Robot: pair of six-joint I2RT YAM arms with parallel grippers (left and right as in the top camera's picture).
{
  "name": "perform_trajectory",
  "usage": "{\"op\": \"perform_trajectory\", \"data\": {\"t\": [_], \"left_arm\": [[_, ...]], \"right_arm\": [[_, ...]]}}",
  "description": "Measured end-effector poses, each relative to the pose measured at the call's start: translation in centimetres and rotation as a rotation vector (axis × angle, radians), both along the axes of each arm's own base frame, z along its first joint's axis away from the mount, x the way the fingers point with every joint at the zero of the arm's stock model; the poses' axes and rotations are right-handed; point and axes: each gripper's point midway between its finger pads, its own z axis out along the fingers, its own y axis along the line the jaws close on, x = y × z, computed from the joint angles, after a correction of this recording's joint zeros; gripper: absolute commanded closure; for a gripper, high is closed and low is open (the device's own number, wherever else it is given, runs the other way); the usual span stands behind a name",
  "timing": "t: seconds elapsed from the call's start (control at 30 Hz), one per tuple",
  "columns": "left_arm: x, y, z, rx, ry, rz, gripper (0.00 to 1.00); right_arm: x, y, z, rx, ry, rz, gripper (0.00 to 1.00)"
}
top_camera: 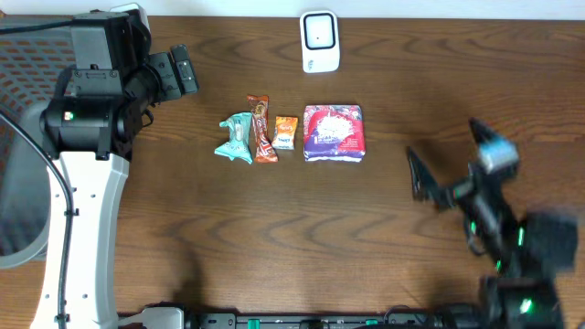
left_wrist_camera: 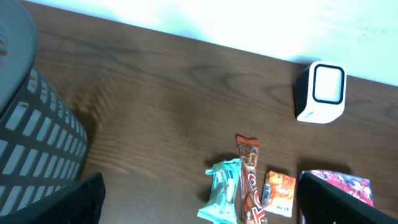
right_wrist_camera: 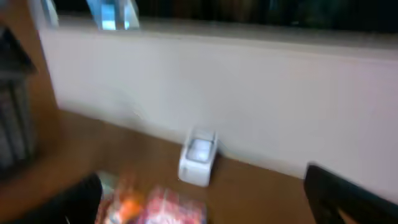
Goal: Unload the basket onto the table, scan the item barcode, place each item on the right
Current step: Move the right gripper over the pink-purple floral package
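Four snack items lie in a row mid-table: a teal packet [top_camera: 235, 137], a brown bar [top_camera: 262, 128], a small orange packet [top_camera: 286, 132] and a purple-red pack [top_camera: 334, 132]. The white barcode scanner [top_camera: 320, 41] stands behind them at the far edge. My left gripper [top_camera: 189, 73] hangs open at the far left, away from the row. In its wrist view the teal packet [left_wrist_camera: 222, 193], the bar [left_wrist_camera: 250, 183] and the orange packet [left_wrist_camera: 280, 193] lie below the open left gripper [left_wrist_camera: 205, 208], the scanner [left_wrist_camera: 322, 92] beyond. My right gripper [top_camera: 443, 151] is open and empty, right of the purple-red pack.
A grey mesh basket [top_camera: 18, 183] sits on the table's left side, also seen as the basket [left_wrist_camera: 31, 137] in the left wrist view. The right wrist view is blurred; it shows the scanner [right_wrist_camera: 198, 158] before a pale wall [right_wrist_camera: 249, 87].
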Motion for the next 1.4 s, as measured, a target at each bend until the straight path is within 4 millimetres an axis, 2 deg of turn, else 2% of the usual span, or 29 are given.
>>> {"op": "perform_trajectory", "data": {"t": [0.1,0.27,0.4,0.5,0.63,0.77,0.9,1.0,1.07,1.23,1.37,1.4], "left_arm": [[0.0,0.0,0.0,0.000,0.000,0.000,0.02],[0.0,0.0,0.0,0.000,-0.001,0.000,0.02],[0.0,0.0,0.0,0.000,-0.001,0.000,0.02],[0.0,0.0,0.0,0.000,0.000,0.000,0.02],[0.0,0.0,0.0,0.000,0.000,0.000,0.02],[0.0,0.0,0.0,0.000,0.000,0.000,0.02],[0.0,0.0,0.0,0.000,0.000,0.000,0.02],[0.0,0.0,0.0,0.000,0.000,0.000,0.02],[0.0,0.0,0.0,0.000,0.000,0.000,0.02],[0.0,0.0,0.0,0.000,0.000,0.000,0.02],[0.0,0.0,0.0,0.000,0.000,0.000,0.02],[0.0,0.0,0.0,0.000,0.000,0.000,0.02]], "right_arm": [[3.1,0.8,-0.1,-0.027,0.180,0.044,0.01],[7.0,4.4,-0.3,0.029,0.334,0.268,0.01],[8.1,7.2,-3.2,0.132,0.465,0.469,0.01],[9.8,8.1,-4.9,0.234,0.554,0.513,0.03],[11.0,8.7,-9.0,0.326,0.756,0.423,0.16],[10.0,9.0,-13.0,0.292,0.979,0.232,0.15],[9.9,8.0,-13.9,0.169,1.107,0.035,0.11],[10.9,7.1,-13.5,0.111,1.134,-0.043,0.08],[12.0,6.8,-13.9,0.094,1.134,-0.077,0.01],[12.8,6.3,-18.2,0.045,1.222,-0.131,0.01],[13.1,6.1,-21.8,0.009,1.297,-0.161,0.18],[13.1,6.0,-22.5,0.001,1.312,-0.168,0.25]]}}
